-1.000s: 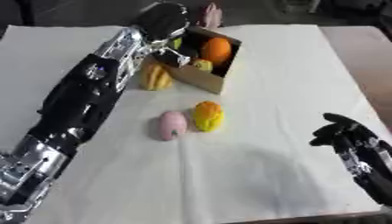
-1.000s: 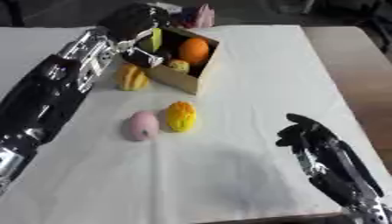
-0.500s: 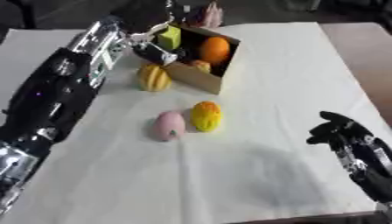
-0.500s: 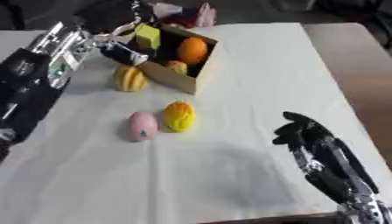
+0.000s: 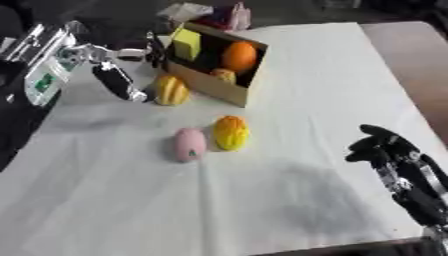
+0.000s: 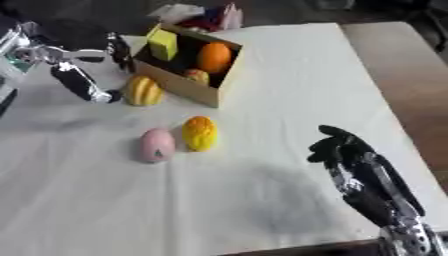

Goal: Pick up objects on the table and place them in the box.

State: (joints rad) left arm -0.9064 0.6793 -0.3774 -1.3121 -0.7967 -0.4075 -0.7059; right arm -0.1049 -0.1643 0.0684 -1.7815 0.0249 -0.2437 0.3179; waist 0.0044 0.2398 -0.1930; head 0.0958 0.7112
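Up at the far left of the desk (image 5: 289, 200), which is covered with a white cloth, the left hand (image 5: 118, 75) hangs just left of the cardboard box (image 5: 219, 85), its fingers spread and straight and nothing between them; one long dark finger slants down toward a yellow ribbed fruit (image 5: 171, 90) that lies on the cloth against the box's near left side. Whether that finger touches the fruit cannot be told. The box stands open, askew to the desk's edges, and holds an orange (image 5: 239, 56) at its right end, a yellow-green block (image 5: 185, 44) upright at its left end, and a small yellowish thing (image 5: 223, 75) low against its front wall. Behind the box, at the desk's far edge, lies a heap of pale and reddish items (image 5: 214, 12) too blurred to name. Nearer the middle of the desk, well apart from the box, two more things lie side by side and nearly touching: a pink egg-shaped object (image 5: 189, 144) on the left and a yellow-orange ribbed fruit (image 5: 231, 132) on the right. The right hand (image 6: 343, 150) shows near the lower right corner, resting above the cloth with fingers curled loosely upward and holding nothing, its black forearm running off the lower edge.
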